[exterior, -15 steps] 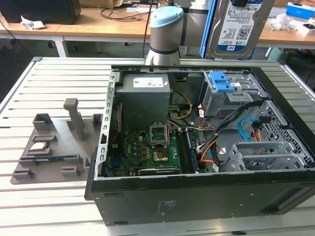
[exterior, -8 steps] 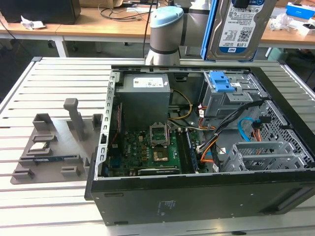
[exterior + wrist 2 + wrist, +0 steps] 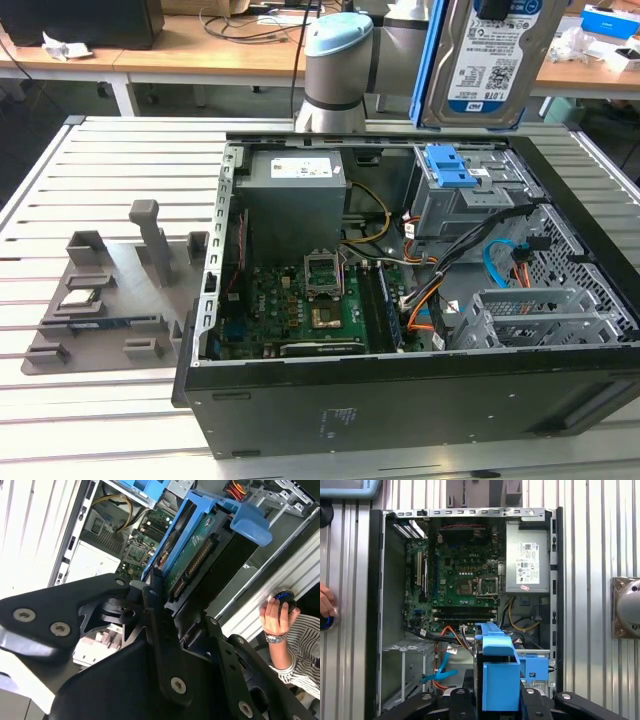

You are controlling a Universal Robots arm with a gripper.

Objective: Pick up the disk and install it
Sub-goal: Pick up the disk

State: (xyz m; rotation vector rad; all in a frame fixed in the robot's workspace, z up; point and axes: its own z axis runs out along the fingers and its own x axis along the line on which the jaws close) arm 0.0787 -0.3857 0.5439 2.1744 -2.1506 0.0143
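From my console I see the jaws pressed against the two sides of the disk, pinching it by its bright blue plastic carrier. In the exterior view the disk hangs upright in the air, above the open computer case and over the grey metal drive cage with the blue latch, touching neither. Its silver face carries a white-and-blue label with barcodes and rows of fine print.

In the second wrist view I look along the disk: a green circuit board with a long dark connector, edged by the blue carrier, sits between the black metal links of the jaws. In the first wrist view the carrier's smooth blue end stands between two black fingers.

The case lies on its side on a ribbed aluminium table. Inside are a green motherboard, a grey boxy power supply bearing a white sticker, and orange and blue cables. A grey plastic fixture sits at the exterior view's left. A person's hand, wearing a wristwatch and a striped sleeve, rests on a round black-and-blue knob.
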